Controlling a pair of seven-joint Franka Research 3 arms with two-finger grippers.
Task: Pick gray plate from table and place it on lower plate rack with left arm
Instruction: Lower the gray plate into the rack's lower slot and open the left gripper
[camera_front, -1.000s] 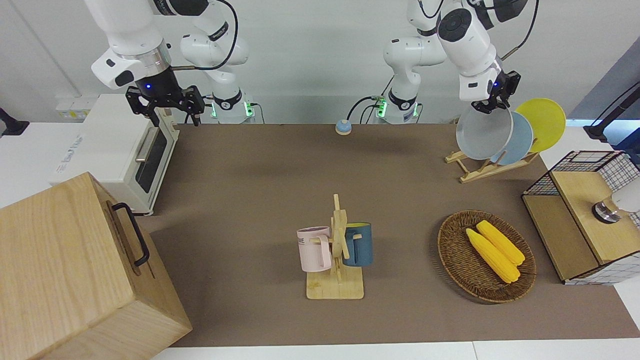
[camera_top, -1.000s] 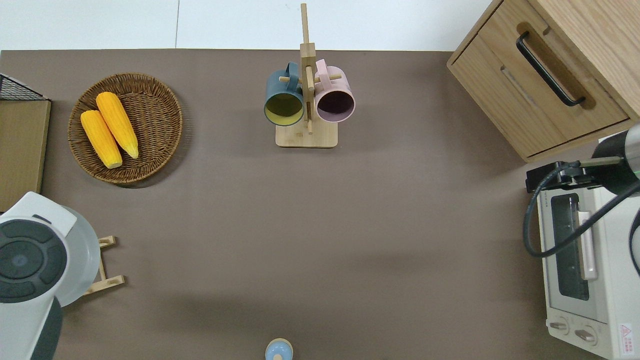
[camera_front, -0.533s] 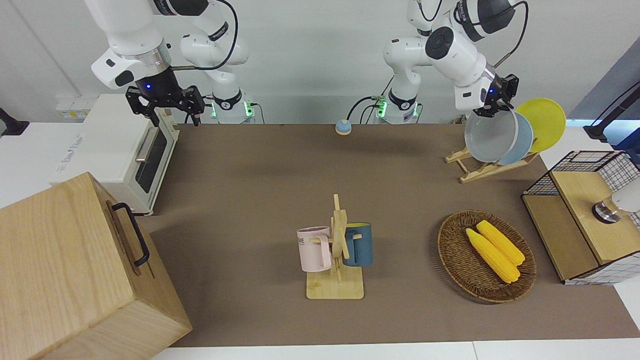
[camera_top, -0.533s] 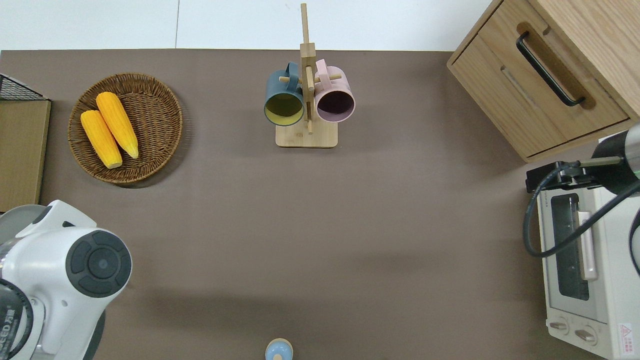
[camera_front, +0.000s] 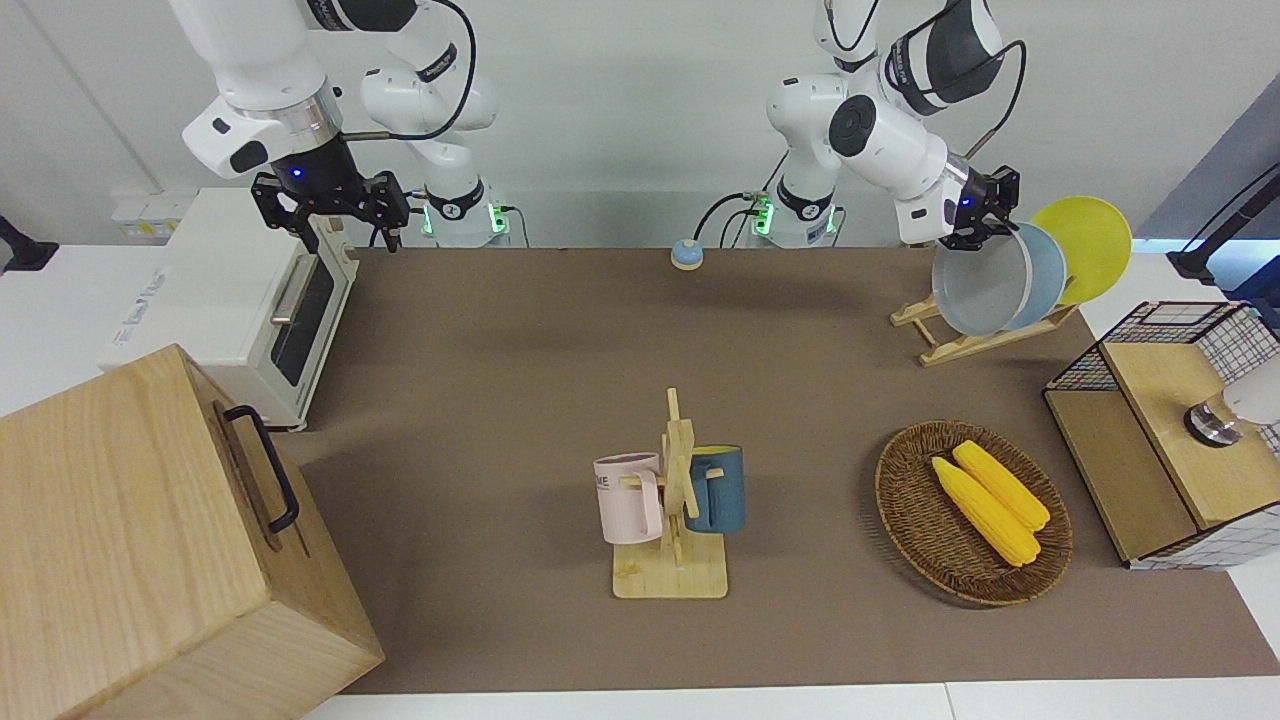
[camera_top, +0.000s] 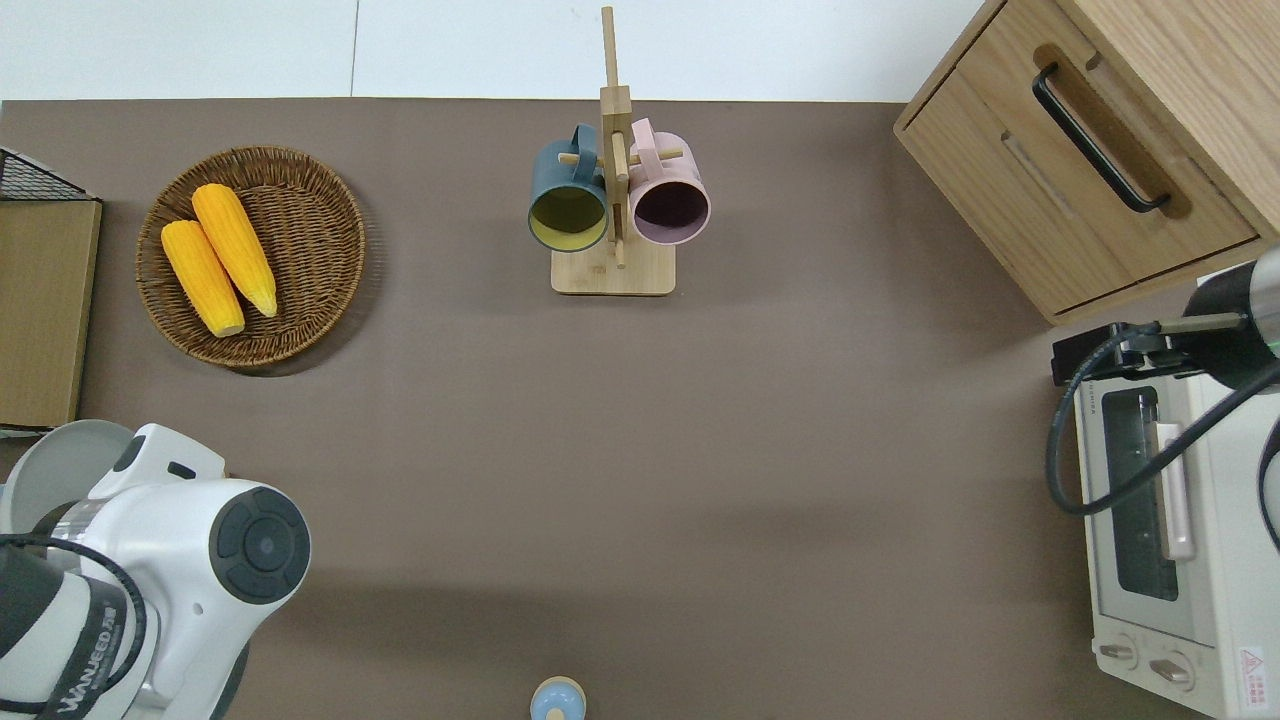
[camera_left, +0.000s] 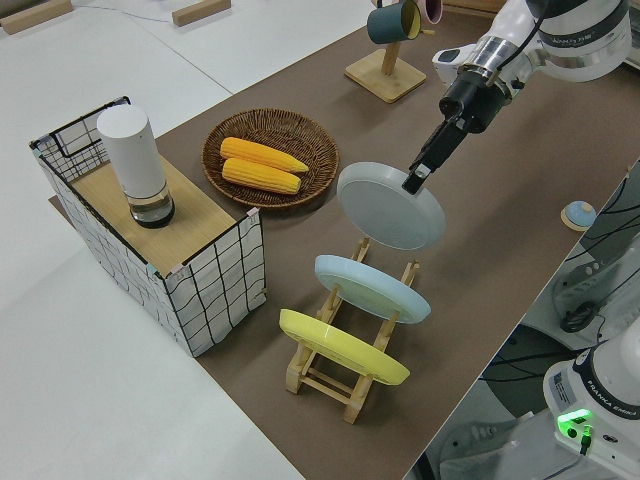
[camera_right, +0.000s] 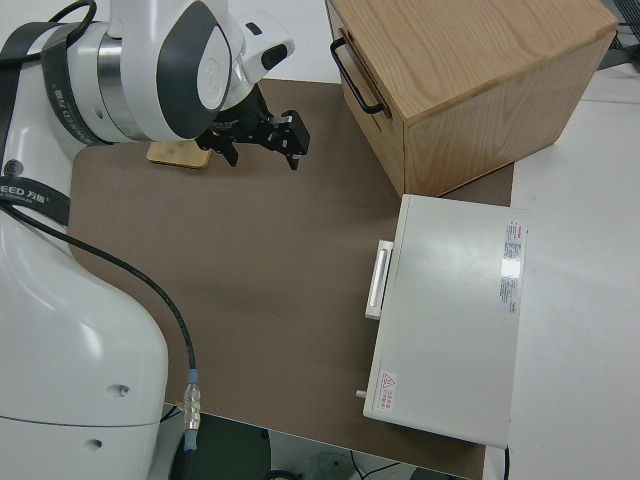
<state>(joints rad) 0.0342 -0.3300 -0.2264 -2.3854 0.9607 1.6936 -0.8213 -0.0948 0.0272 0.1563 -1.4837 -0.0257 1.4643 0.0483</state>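
Over the lower plate rack (camera_left: 350, 370), left hand (camera_left: 413, 181) grips gray plate (camera_left: 390, 208)

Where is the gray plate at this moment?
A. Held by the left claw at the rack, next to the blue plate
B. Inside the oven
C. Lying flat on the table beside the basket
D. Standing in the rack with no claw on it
A: the left claw grips the rim of the gray plate, which hangs tilted over the rack, next to the blue plate.
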